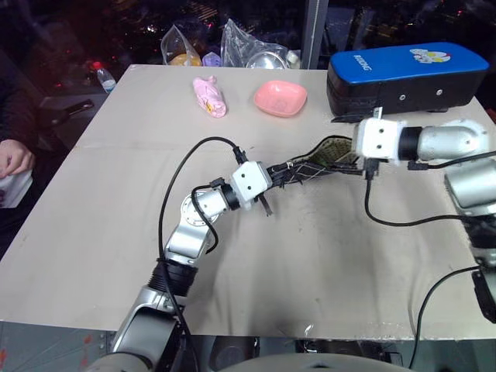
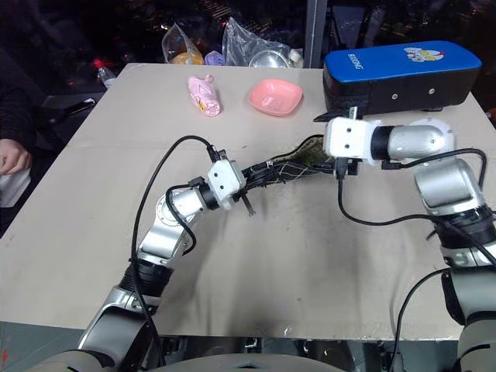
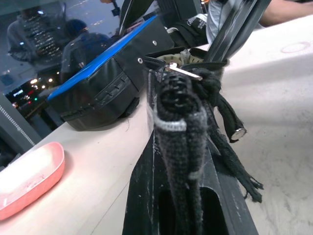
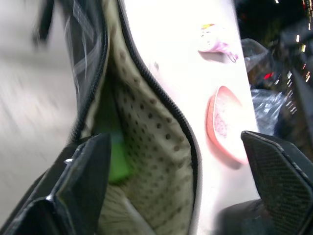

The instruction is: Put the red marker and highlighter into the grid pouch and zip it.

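On the beige table sit a pink dish, a pink wrapped packet and a big blue-and-black case, with plastic bags behind and a person's hand beside it.

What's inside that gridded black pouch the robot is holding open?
The black grid-patterned fabric pouch shows dotted pale lining and something lime-green, likely the highlighter. The red marker isn't visible; folds hide the rest.

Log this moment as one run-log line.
left gripper: shut on grid pouch | right gripper: open at pouch mouth | highlighter: inside pouch | zipper: open
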